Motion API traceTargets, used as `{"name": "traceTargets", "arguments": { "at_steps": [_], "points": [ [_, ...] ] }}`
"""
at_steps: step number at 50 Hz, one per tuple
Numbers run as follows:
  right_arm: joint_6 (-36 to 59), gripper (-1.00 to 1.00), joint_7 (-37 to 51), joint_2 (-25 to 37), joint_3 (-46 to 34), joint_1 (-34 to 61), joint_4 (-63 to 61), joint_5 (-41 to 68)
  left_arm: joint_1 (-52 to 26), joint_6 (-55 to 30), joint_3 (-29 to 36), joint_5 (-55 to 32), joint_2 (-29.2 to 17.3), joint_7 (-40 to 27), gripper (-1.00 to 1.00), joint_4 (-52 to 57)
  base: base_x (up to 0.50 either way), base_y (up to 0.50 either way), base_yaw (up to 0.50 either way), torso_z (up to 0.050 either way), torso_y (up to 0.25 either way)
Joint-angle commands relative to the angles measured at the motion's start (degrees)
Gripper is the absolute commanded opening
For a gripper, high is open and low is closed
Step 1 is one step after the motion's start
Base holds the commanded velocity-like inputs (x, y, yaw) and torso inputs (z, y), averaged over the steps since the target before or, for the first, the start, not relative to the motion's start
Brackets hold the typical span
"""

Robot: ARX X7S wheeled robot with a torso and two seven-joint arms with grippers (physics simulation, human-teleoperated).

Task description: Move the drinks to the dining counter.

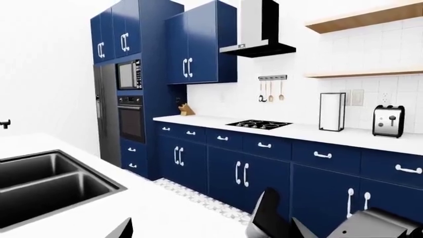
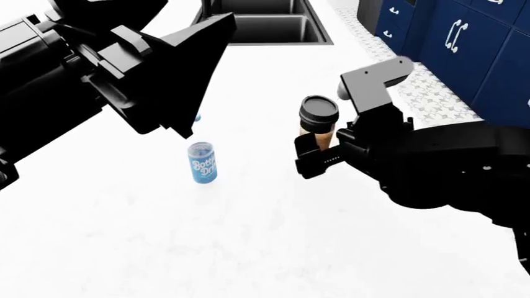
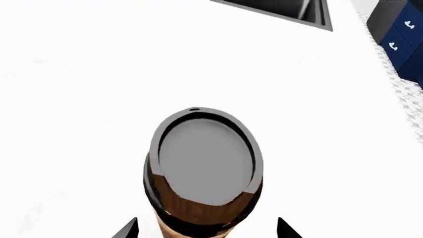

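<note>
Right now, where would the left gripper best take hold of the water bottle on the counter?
Around the blue label, mid-body, coming from the side. The water bottle stands upright on the dining counter, apart from the coffee cup; its round sides are free, and its cap looks small.

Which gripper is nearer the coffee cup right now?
Right. The right gripper is around the coffee cup, fingers on either side of its lower body. The left gripper is off to the cup's left, above the water bottle on the counter.

Water bottle and coffee cup obstruct counter; elsewhere open.
</note>
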Motion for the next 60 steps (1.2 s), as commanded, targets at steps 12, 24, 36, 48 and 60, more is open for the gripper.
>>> {"name": "traceTargets", "arguments": {
  "at_steps": [12,24,36,48,60],
  "points": [
    [2.69,1.00,12.99,8.67,4.11,2.94,-14.85,17.52,-1.82,0.42,1.55,0.04,0.80,-0.26,1.00,-0.41,0.00,0.00,0.00,0.000,0.000],
    [1.86,1.00,23.65,12.58,7.11,11.96,-18.68,24.98,-4.87,0.71,2.06,-1.71,0.29,-2.03,1.00,-0.58,0.00,0.00,0.00,0.000,0.000],
    [1.27,1.00,30.05,13.01,10.26,22.32,-19.86,27.20,-9.46,1.76,1.66,-0.58,-0.96,-6.84,1.00,0.30,0.00,0.00,0.00,0.000,0.000],
    [-0.43,1.00,34.26,11.79,11.79,28.32,-21.35,29.75,-12.79,2.14,1.73,-0.91,-2.92,-12.42,1.00,2.04,0.00,0.00,0.00,0.000,0.000],
    [-2.07,1.00,37.87,11.74,13.72,34.65,-22.08,32.79,-17.63,2.76,1.92,-4.43,-4.43,-15.96,1.00,1.34,0.00,0.00,0.00,0.000,0.000]
  ]
}}
